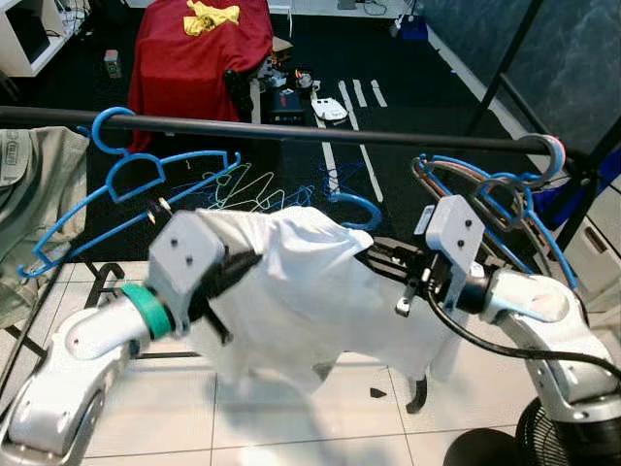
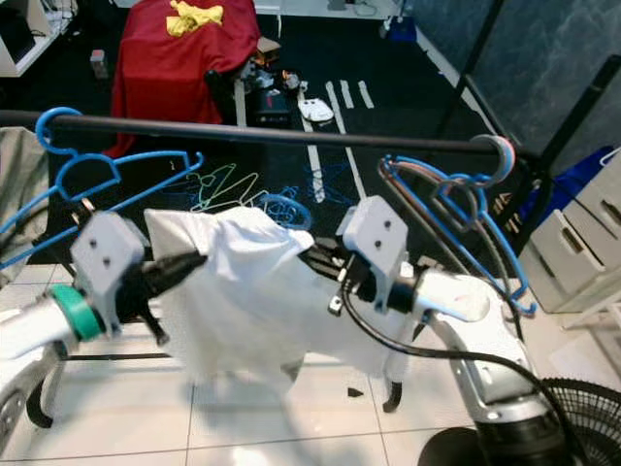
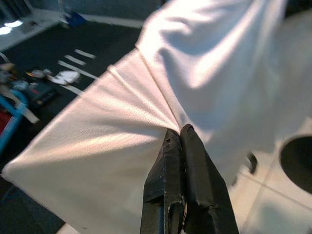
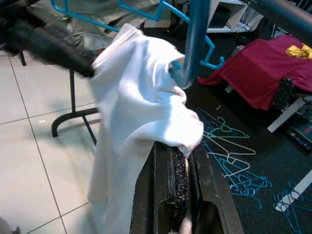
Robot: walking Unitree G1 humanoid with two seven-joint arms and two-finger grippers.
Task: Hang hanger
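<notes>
Hanger [image 4: 194,53], seemingly inside the white shirt [image 1: 310,291], isn't on the rail [image 1: 291,131] yet; left gripper [image 3: 178,134] and right gripper [image 4: 178,146] both pinch cloth.

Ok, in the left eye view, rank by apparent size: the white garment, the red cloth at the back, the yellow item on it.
1. White garment, largest, though it is nearest the camera.
2. Red cloth, farther back, so comparison is unsure.
3. Yellow item, clearly smallest.

No text, label or number can be read anywhere (any markings are too small or blurred).
</notes>
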